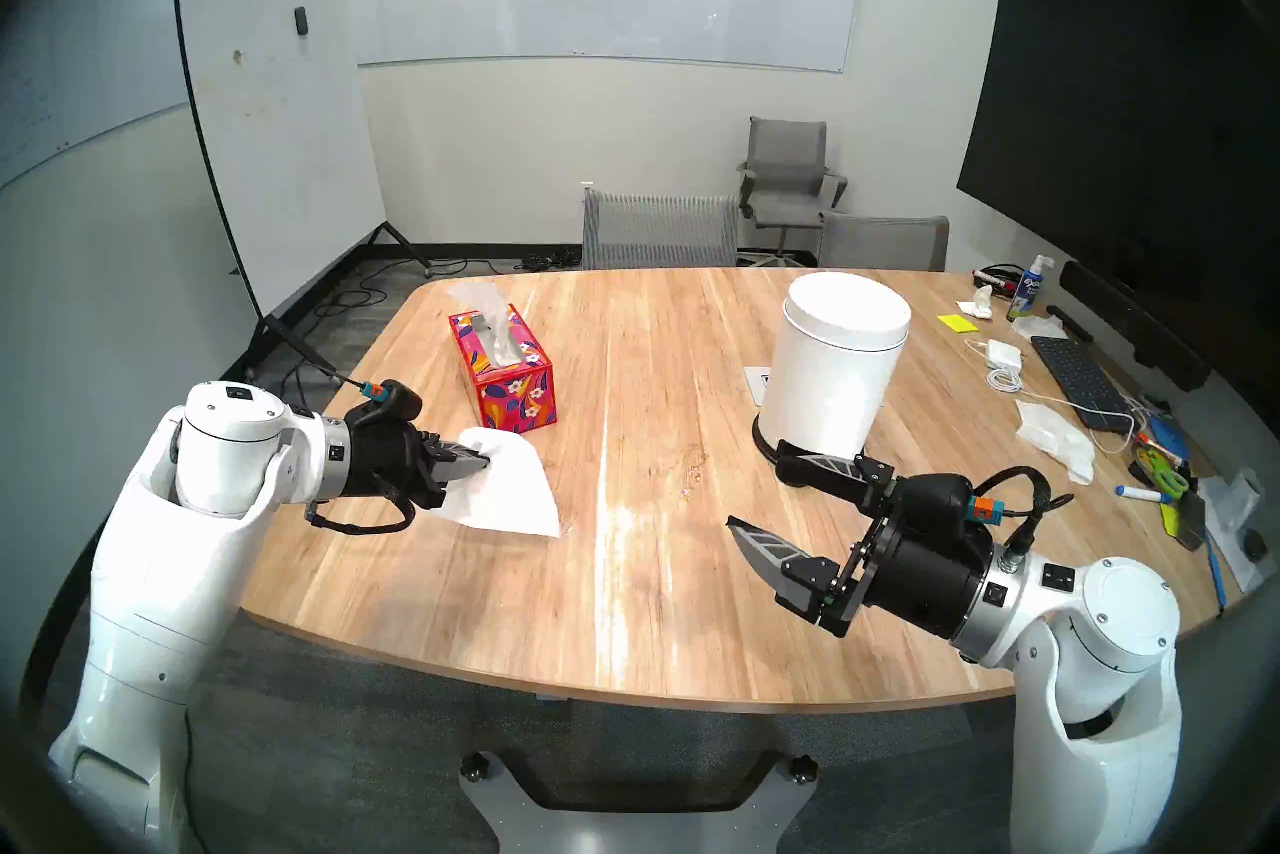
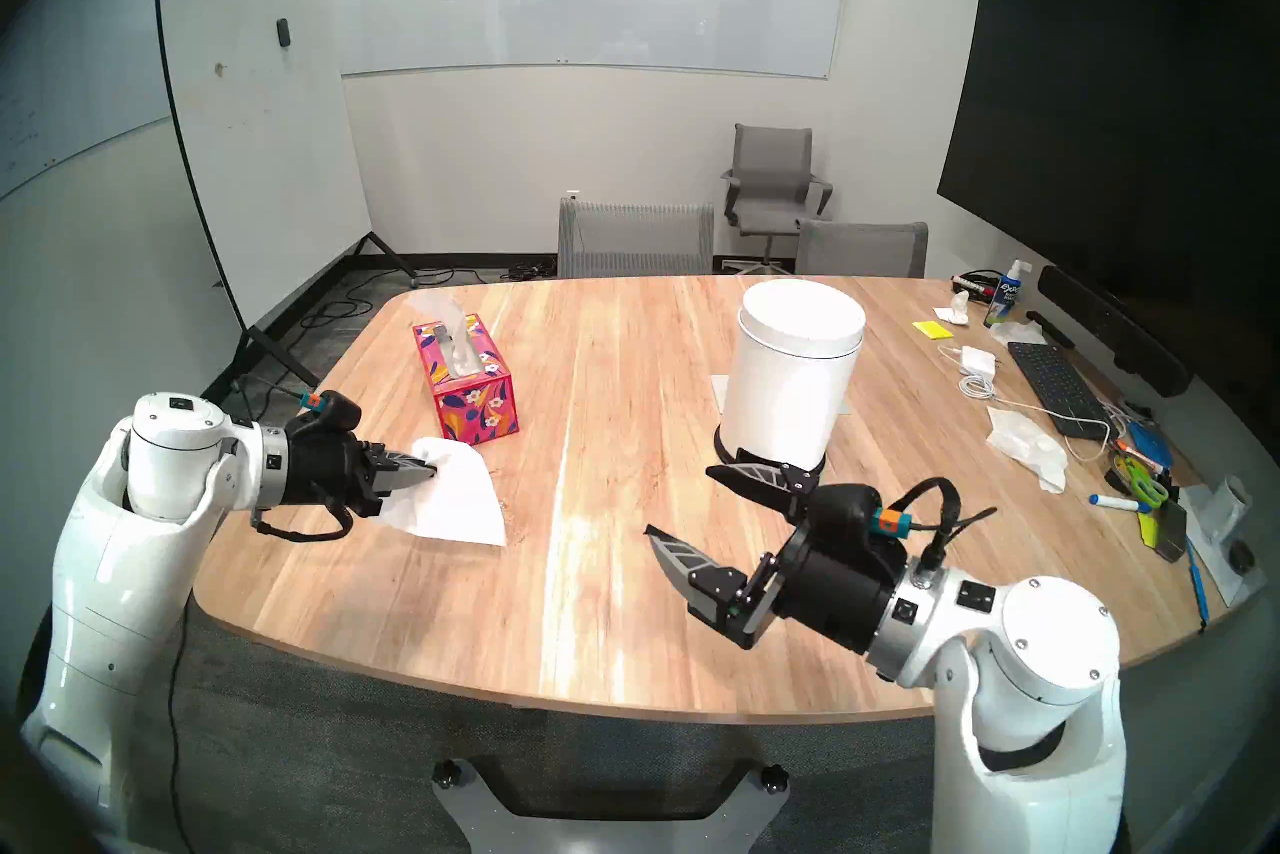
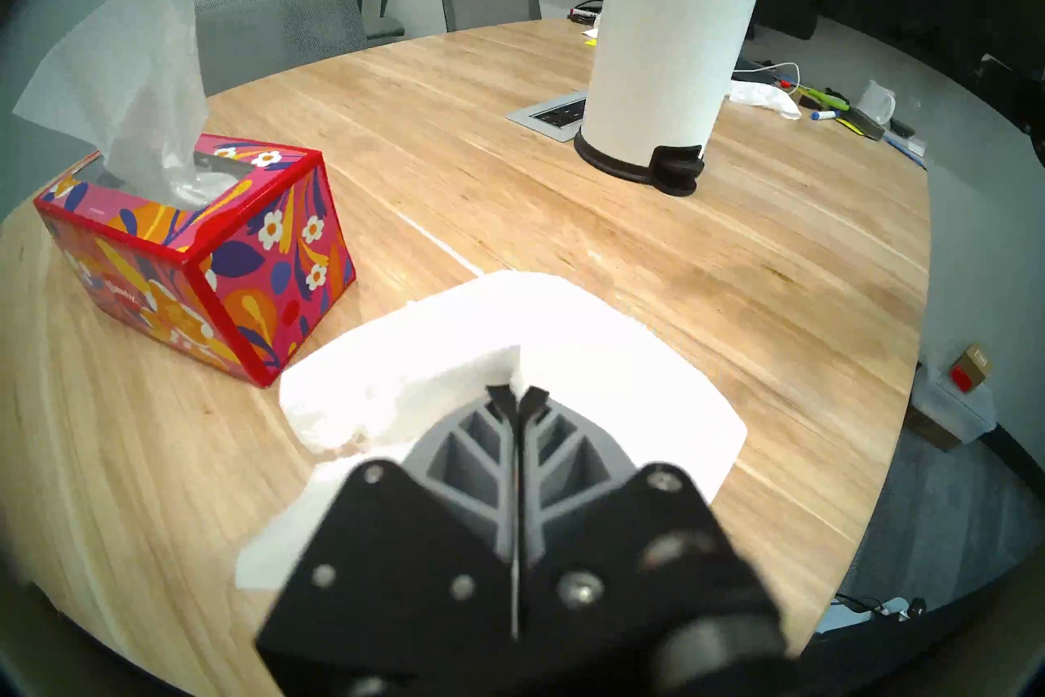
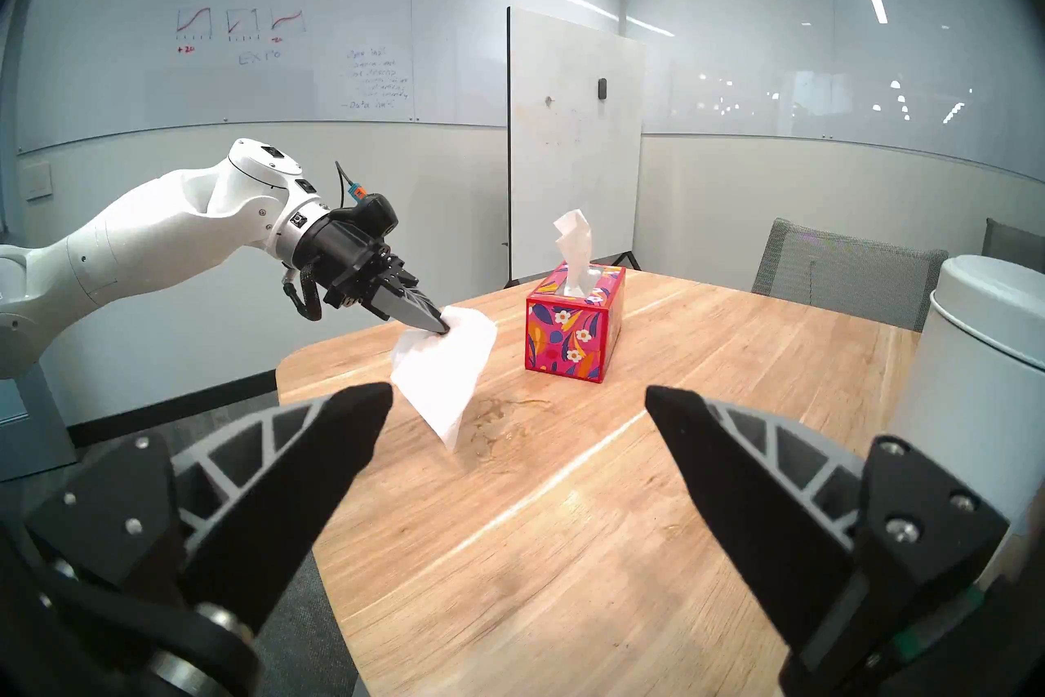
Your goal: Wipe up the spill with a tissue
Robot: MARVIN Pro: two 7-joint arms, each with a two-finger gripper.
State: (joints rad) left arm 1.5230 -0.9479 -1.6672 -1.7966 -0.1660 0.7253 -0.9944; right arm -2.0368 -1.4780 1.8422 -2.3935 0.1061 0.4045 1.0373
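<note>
While the left gripper point(image 1: 483, 459) pinches the tissue point(image 1: 509, 489) near the table's point(image 1: 623, 624) edge, the right gripper point(image 1: 755, 495) gapes wide.

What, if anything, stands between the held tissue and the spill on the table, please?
Nothing visible: the tissue hangs from the left gripper, its lower corner just beside the spill; the floral tissue box stands aside.
</note>
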